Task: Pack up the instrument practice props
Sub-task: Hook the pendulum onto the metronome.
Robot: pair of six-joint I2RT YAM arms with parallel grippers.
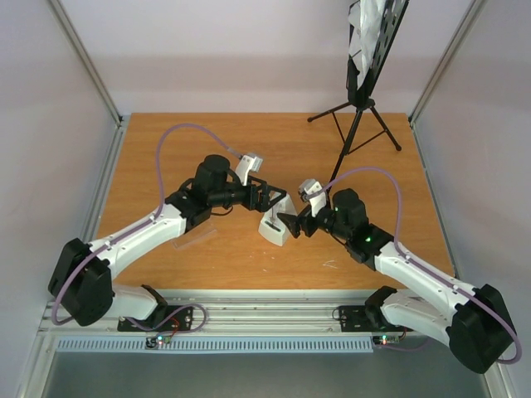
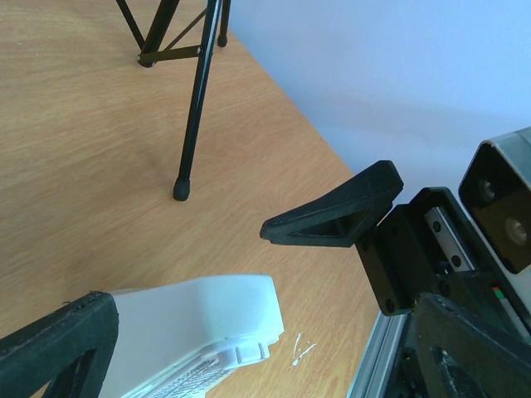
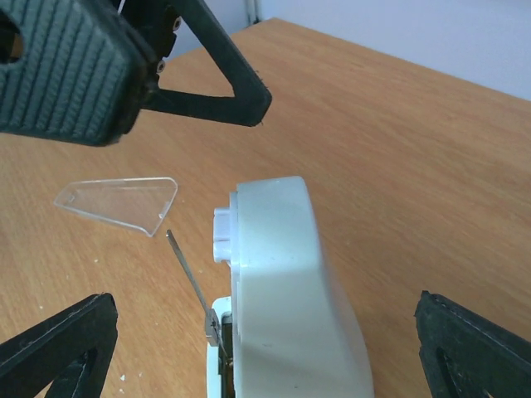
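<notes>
Clear plastic, the metronome's cover (image 1: 196,237) lies flat on the tabletop (image 1: 166,166) left of centre, apart from its body. It looks thin enough to flex or crack under a hard pinch, so its edges seem the safest hold. Just right of it, the left gripper (image 1: 267,199) hovers with fingers spread wide, holding nothing. At the centre the white metronome (image 1: 275,226) stands upright, its slim pendulum rod (image 3: 189,278) exposed and easily bent. The smooth, rigid shell is probably light and slippery, so its broad flanks suit a grip. The right gripper (image 1: 292,224) straddles it, fingers wide. In the upper right stands the black music stand (image 1: 363,99), likely top-heavy, carrying loose white pages (image 1: 362,33).
</notes>
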